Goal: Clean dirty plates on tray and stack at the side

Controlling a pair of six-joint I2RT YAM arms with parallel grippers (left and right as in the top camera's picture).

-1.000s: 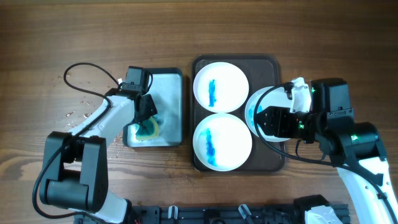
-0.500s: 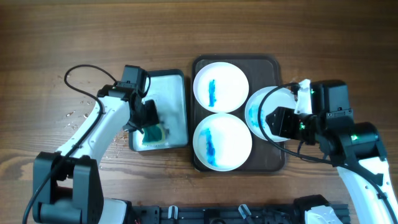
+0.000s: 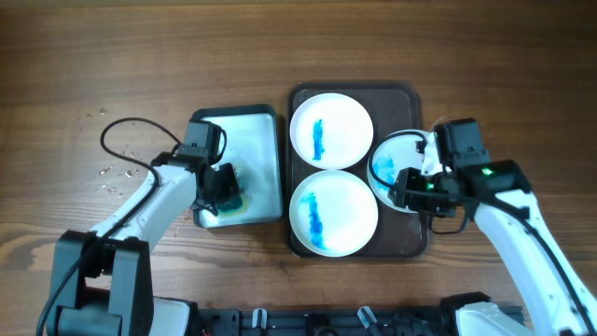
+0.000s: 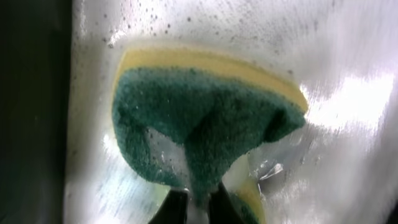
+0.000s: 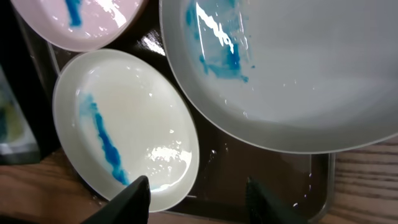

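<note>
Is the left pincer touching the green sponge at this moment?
Touching. The left wrist view shows the left pincer pinching the lower edge of the green sponge.

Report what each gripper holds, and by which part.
Left gripper pinches the green sponge by one edge. Right gripper is open, holding nothing.

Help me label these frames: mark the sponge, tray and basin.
sponge (image 4: 205, 118), left wrist view, green scouring face.
tray (image 3: 396, 103), overhead view, bare far-right corner.
basin (image 3: 256, 149), overhead view, bare white floor.
</note>
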